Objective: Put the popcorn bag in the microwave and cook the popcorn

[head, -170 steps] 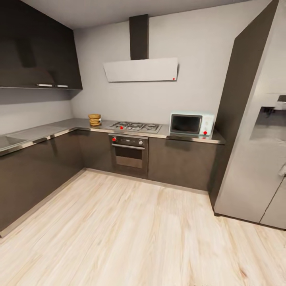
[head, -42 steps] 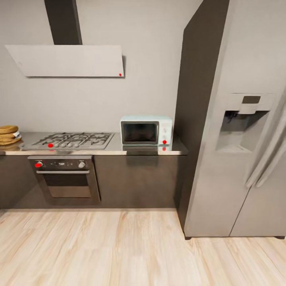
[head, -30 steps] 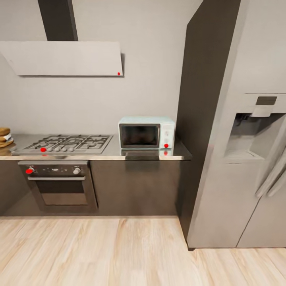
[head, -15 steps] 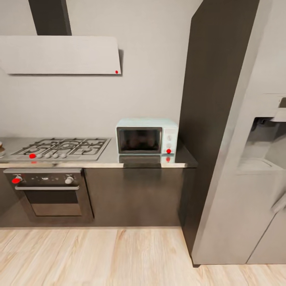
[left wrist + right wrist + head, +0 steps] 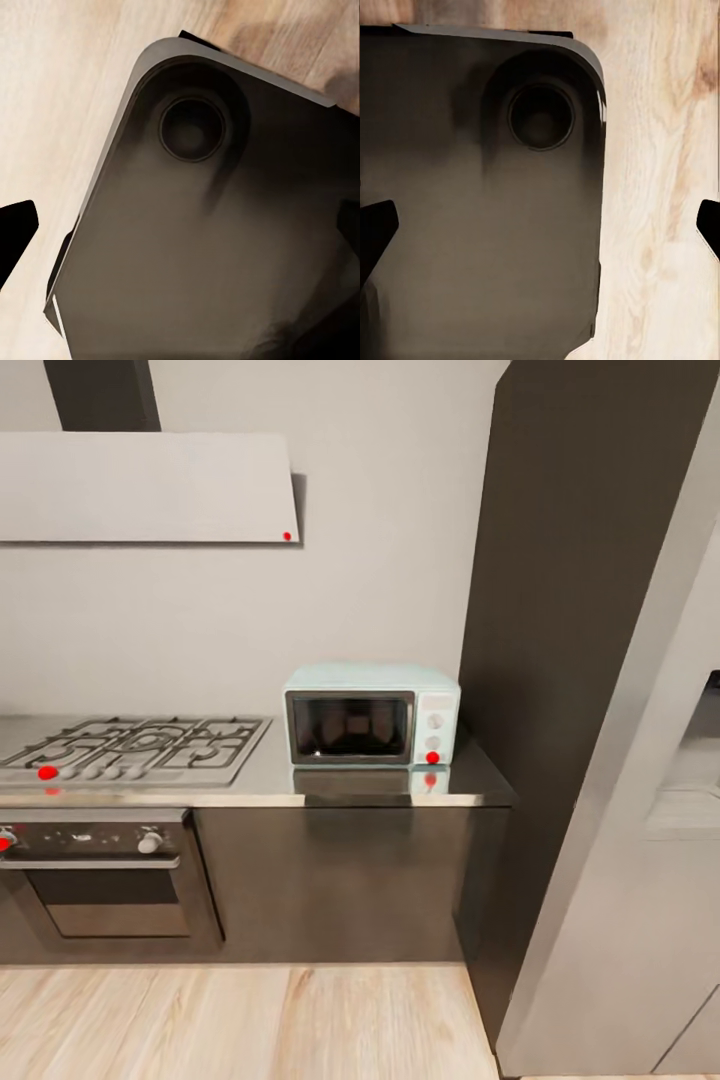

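the microwave (image 5: pixel 371 716) sits on the countertop (image 5: pixel 400 785), door shut, just right of the gas hob (image 5: pixel 130 748) – the fridge (image 5: pixel 640 760) beside it. each wrist view shows the robot's dark base (image 5: pixel 210 247) over wood floor (image 5: pixel 660 225) – right fingertips (image 5: pixel 375 229) spread apart, left can't be told

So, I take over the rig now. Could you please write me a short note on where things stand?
Left gripper: fingers open, holding nothing.
Right gripper: fingers open, holding nothing. Both hang over the robot's base and the wooden floor.
Microwave: door shut, at the right end of the countertop, right of the gas hob.
Done: the robot faces the microwave.
Left: find and pick up the popcorn bag, open the door, put the bag in, shut it, heat.
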### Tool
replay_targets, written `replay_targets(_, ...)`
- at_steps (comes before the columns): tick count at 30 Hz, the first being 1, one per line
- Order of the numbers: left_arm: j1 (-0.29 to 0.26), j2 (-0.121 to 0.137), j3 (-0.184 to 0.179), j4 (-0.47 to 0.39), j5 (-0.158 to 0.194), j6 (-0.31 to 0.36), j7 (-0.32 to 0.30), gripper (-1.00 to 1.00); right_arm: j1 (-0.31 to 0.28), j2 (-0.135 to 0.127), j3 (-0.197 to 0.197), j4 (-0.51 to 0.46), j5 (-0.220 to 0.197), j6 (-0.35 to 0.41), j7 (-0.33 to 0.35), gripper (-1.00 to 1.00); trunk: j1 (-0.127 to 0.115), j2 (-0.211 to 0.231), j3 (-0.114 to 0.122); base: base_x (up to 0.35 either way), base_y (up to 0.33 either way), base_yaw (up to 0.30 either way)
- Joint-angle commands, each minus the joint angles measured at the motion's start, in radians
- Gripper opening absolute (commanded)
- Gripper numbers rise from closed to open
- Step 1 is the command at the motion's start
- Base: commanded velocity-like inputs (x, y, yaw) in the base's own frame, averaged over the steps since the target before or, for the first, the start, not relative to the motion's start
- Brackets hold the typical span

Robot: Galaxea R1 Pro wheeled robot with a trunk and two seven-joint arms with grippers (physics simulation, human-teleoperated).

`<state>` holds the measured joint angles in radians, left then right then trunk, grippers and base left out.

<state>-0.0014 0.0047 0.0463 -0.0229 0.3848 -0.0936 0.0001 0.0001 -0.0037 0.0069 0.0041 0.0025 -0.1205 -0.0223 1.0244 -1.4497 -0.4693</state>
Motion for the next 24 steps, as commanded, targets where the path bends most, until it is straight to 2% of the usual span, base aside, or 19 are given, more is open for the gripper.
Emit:
replay_targets(1, 0.0, 0.0, 0.004, 0.0, 0.0, -0.002, 0.0, 1.0, 0.0, 0.0, 0.001, 0.0, 0.0, -0.004, -0.002, 1.0, 0.001, 0.0, -0.001, 0.324, 0.0, 0.0)
replay_targets(15, 0.0, 0.0, 0.006, 0.0, 0.0, -0.003, 0.001, 1.0, 0.0, -0.001, 0.001, 0.0, 0.002, -0.001, -0.001, 1.0, 0.001, 0.0, -0.001, 0.309, 0.0, 0.0)
replay_targets(20, 0.0, 0.0, 0.005, 0.0, 0.0, -0.005, 0.001, 1.0, 0.0, 0.001, 0.003, 0.0, 0.003, 0.0, 0.0, 1.0, 0.001, 0.0, -0.001, 0.242, 0.0, 0.0)
replay_targets(24, 0.0, 0.0, 0.006, 0.0, 0.0, -0.006, 0.001, 1.0, 0.0, 0.001, 0.003, 0.0, 0.002, -0.003, -0.001, 1.0, 0.001, 0.0, -0.001, 0.085, 0.0, 0.0)
